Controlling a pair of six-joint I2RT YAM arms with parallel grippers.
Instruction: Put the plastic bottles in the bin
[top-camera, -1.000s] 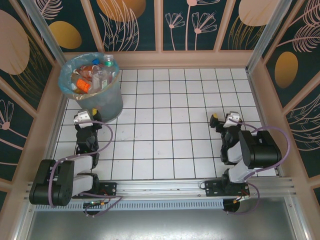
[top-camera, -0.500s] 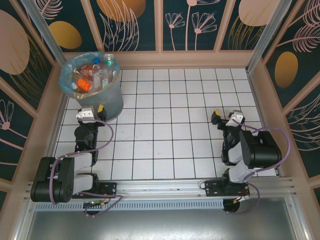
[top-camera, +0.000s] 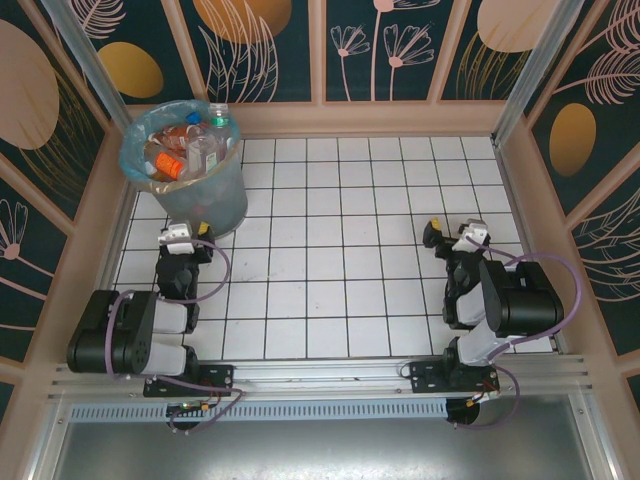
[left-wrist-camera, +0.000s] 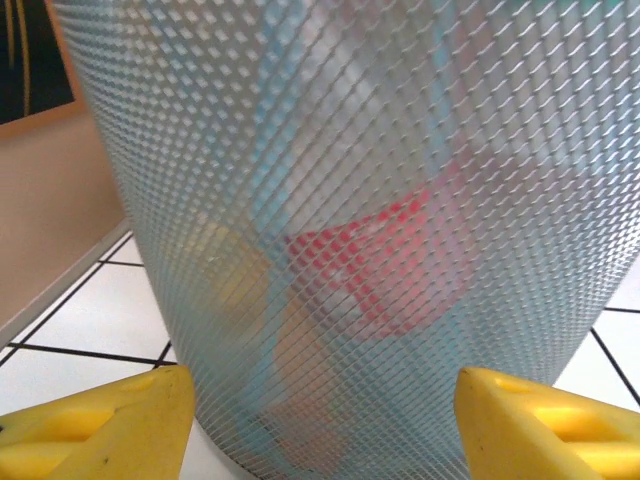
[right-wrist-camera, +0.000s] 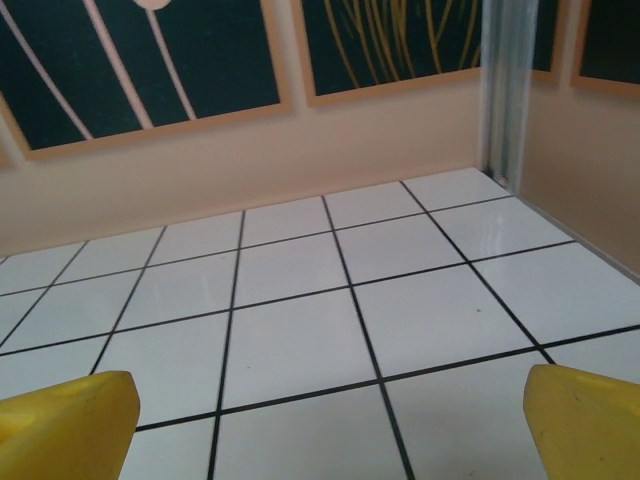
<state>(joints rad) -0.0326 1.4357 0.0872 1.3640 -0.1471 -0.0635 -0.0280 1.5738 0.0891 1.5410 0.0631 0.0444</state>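
Bin (top-camera: 212, 205) sits in the far-left corner of the tiled table (top-camera: 340, 250), close to the left and back walls. The blue bag liner (top-camera: 133, 140) is folded over its rim. The plastic bottles (top-camera: 185, 150) are inside it, heaped to rim level. There's an orange label (top-camera: 170, 170) near the front of the pile and a blue cap (top-camera: 192, 121) further back. One green-capped bottle (top-camera: 218, 112) pokes above the far rim.

Left gripper (top-camera: 188, 233) is just on the near side of the bin, low by the table, pointing at its side. In the left wrist view the jaws are spread wide, with the left fingertips (left-wrist-camera: 95, 420) yellow at the bottom corners of the frame and nothing clamped. The bin wall (left-wrist-camera: 340, 130), diamond-textured, is right ahead, its lower part showing between the two tips. I can't tell whether the tips touch it. Through the translucent wall I see a red label (left-wrist-camera: 400, 265) as a blur, a yellowish-orange shape (left-wrist-camera: 235, 270) left of it, and pale blue liner streaks.

Right gripper (top-camera: 451, 236) is on the right side of the table, well apart from the bin, with the arm folded back over its base. In the right wrist view the jaws are also wide apart and empty, the right fingertips (right-wrist-camera: 65, 415) yellow at the bottom corners. Ahead are bare white tiles (right-wrist-camera: 300, 350) with black grid lines, running to the beige back wall (right-wrist-camera: 250, 160) and a metal corner post (right-wrist-camera: 505, 90) at far right.
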